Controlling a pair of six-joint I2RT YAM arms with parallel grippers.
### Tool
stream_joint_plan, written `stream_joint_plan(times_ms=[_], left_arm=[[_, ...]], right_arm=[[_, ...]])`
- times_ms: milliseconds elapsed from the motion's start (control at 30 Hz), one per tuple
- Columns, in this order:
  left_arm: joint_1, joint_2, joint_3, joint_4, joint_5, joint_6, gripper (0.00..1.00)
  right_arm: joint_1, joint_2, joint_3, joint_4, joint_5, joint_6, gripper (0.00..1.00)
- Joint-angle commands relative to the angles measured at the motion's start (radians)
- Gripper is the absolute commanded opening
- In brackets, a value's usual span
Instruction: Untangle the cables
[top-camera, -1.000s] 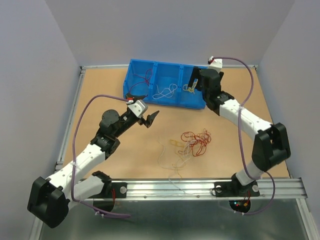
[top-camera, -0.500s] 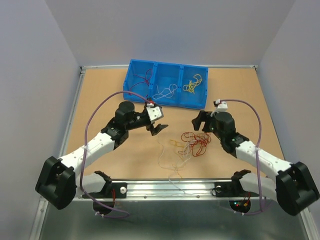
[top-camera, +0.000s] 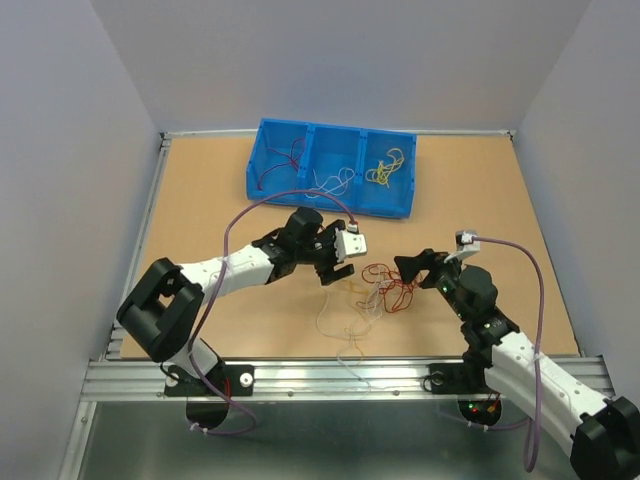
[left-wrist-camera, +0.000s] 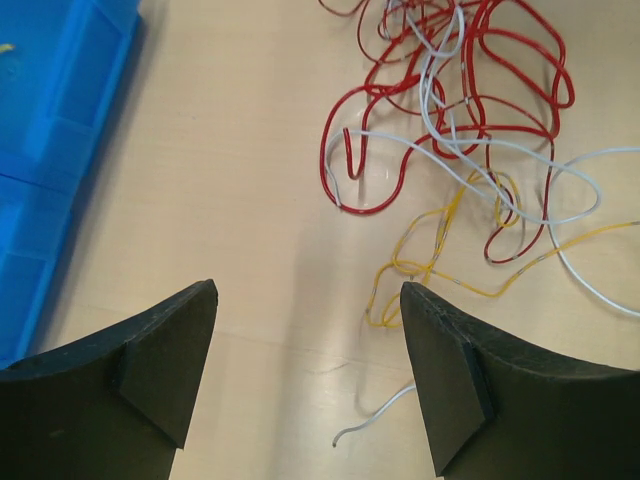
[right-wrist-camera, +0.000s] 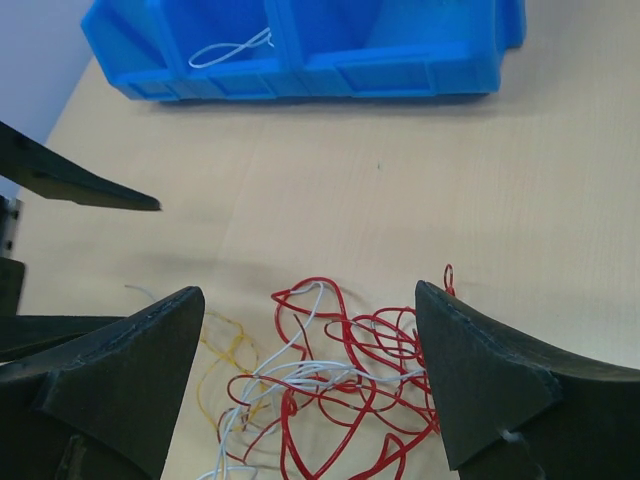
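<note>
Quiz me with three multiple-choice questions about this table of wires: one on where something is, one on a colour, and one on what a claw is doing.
1. Where does the tangled clump of cables lie?
A. draped over an arm
B. on the table, between the left gripper and the right gripper
C. hanging from the back wall

2. Seen from above, what colour are the wires in the right-hand compartment of the blue bin?
A. red
B. white
C. yellow

3. How is the left gripper?
A. open, holding nothing
B. shut on a red wire
C. shut on a white wire

Answers:
1 B: the top view shows the clump on the wood between both grippers.
2 C: yellow loops lie in that compartment.
3 A: its wrist view shows the fingers spread wide, gripping nothing.
</note>
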Motion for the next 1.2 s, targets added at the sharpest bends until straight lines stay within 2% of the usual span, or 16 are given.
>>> stream_joint_plan(times_ms=[0,333,467,500,567,600,700,800,933,967,1067,1167], left_arm=[[-0.023,0.032,0.065,-0.058,-0.029,0.046,0.85],[-0.069,0.134,0.107,-0.131,-0.04,0.082,0.83],[-0.083,0.174,0.133,-0.183,-0.032,0.113,0.76],[-0.085,0.18,0.139,-0.185,-0.032,0.115,0.66],[-0.089,0.197,0.156,-0.217,-0.035,0.121,0.52],[-0.089,0.2,0.165,-0.225,-0.037,0.122,0.32],[-0.089,0.194,0.166,-0.228,-0.043,0.122,0.0],[-0.089,0.126,0.153,-0.213,-0.037,0.119,0.0],[-0.089,0.001,0.104,-0.191,0.008,0.095,0.0],[-0.089,-0.041,0.104,-0.194,0.021,0.09,0.0],[-0.089,-0.11,0.113,-0.217,0.043,0.069,0.0],[-0.089,-0.16,0.108,-0.225,0.061,0.058,0.0]], right_arm=[[0.007,-0.062,-0.033,0.074,-0.006,0.02,0.91],[0.007,-0.093,-0.056,0.08,-0.035,0.029,0.91],[0.007,-0.094,-0.058,0.081,-0.033,0.026,0.91],[0.007,-0.093,-0.06,0.083,-0.036,0.027,0.91],[0.007,-0.094,-0.063,0.086,-0.038,0.027,0.91],[0.007,-0.093,-0.066,0.087,-0.039,0.029,0.91],[0.007,-0.101,-0.069,0.092,-0.045,0.029,0.91],[0.007,-0.096,-0.07,0.103,-0.061,0.024,0.91],[0.007,-0.065,-0.113,0.243,-0.244,0.001,0.91],[0.009,-0.047,-0.119,0.32,-0.345,0.0,0.91],[0.009,-0.016,-0.083,0.404,-0.509,-0.012,0.91],[0.015,0.026,-0.054,0.445,-0.576,-0.037,0.9]])
